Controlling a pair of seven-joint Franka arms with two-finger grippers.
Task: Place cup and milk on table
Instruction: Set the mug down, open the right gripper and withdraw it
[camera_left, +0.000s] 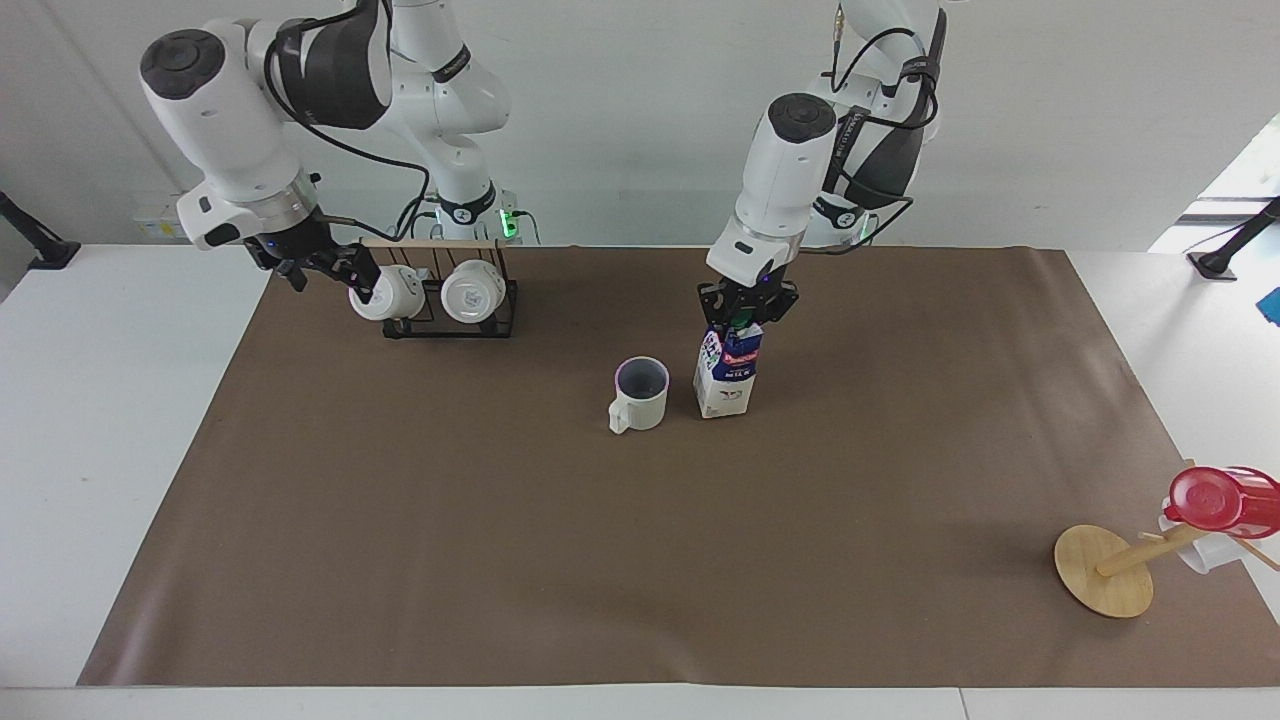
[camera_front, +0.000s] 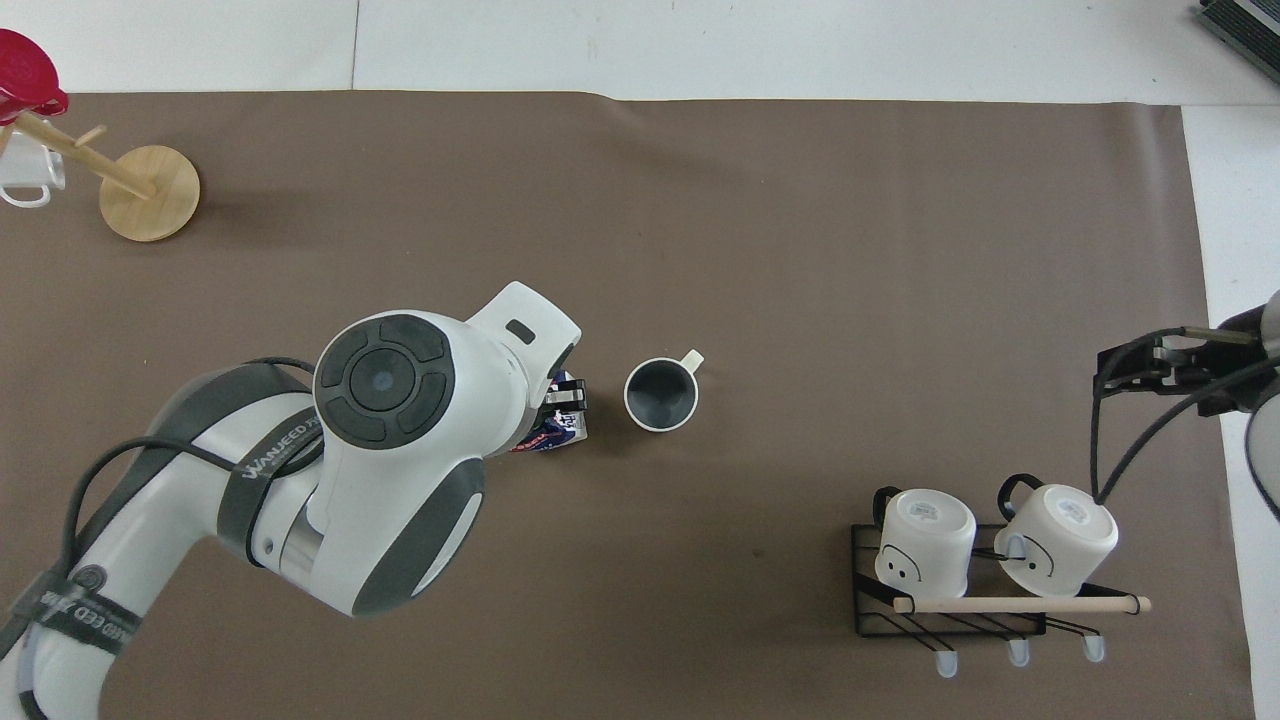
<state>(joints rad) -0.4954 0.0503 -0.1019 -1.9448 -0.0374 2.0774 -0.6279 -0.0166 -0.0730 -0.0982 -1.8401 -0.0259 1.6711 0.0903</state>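
Setting-down step: milk carton (camera_left: 727, 378) upright on brown surface (camera_left: 500, 560) just beside cup (camera_left: 640, 394), left gripper (camera_left: 747, 308) jaws pinching its top — next, release and lift straight; right gripper (camera_left: 322, 266) moving away from mug rack, jaws unclear

The cup (camera_front: 660, 394) stands upright on the brown sheet of the table (camera_front: 760, 220). Just beside it, toward the left arm's end, the milk carton (camera_front: 552, 432) shows partly under the left gripper (camera_front: 566, 394), whose fingers grip its top.
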